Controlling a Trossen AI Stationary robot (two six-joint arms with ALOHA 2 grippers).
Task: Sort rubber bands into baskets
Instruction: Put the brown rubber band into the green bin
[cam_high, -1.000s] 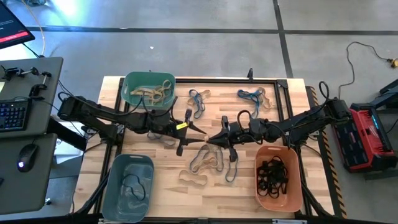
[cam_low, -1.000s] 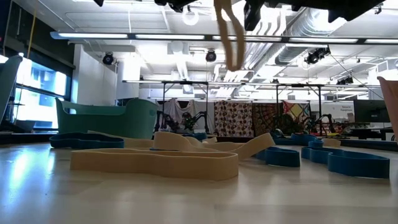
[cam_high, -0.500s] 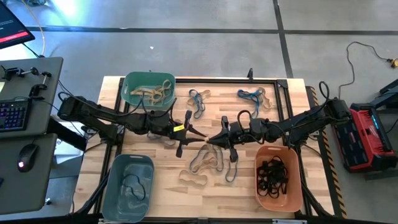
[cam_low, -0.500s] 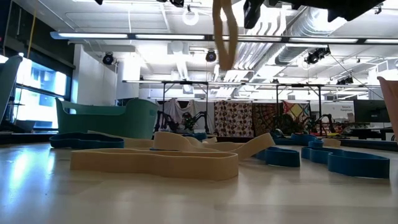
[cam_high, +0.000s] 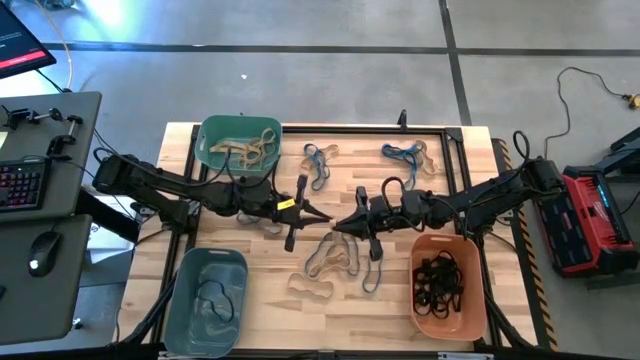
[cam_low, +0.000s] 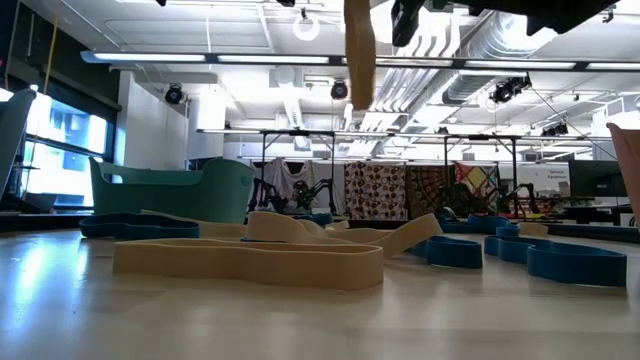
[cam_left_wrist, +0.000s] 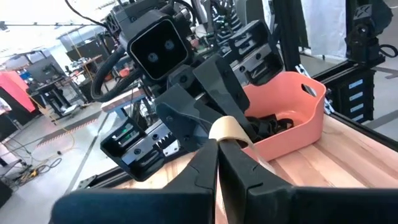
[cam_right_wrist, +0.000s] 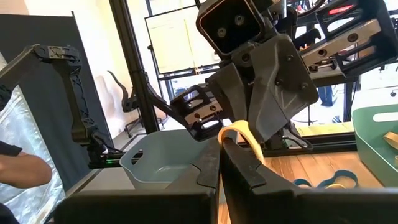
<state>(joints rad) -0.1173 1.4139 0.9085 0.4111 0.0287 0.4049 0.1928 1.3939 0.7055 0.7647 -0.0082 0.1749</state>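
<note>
The left gripper (cam_high: 322, 218) has closed since a second ago: its fingers, then spread, are now pinched together on the tan rubber band (cam_low: 359, 50) that the right gripper (cam_high: 338, 224) already clamps. The two grippers meet tip to tip above the middle of the wooden table (cam_high: 260, 290), and neither arm has shifted otherwise. In the low view the band, which hung curved and slightly askew before, now hangs nearly straight, long axis vertical, clear of the table.

In each wrist view the band's top shows as a small loop (cam_left_wrist: 227, 129) (cam_right_wrist: 238, 134) poking up between that arm's closed fingertips.

Below the grippers a loose heap of tan and grey bands (cam_high: 335, 258) lies on the wood, with another tan band (cam_high: 311, 289) nearer the table's front edge. Blue bands lie farther back, one group (cam_high: 318, 160) beside the teal-green basket (cam_high: 209, 138), which holds tan bands, and another (cam_high: 405, 153) toward the right rear. The grey-blue basket (cam_high: 184, 300) sits at front left with a dark band inside; the orange basket (cam_high: 472, 300) at front right holds black bands. Nothing stands between the grippers and the baskets.
</note>
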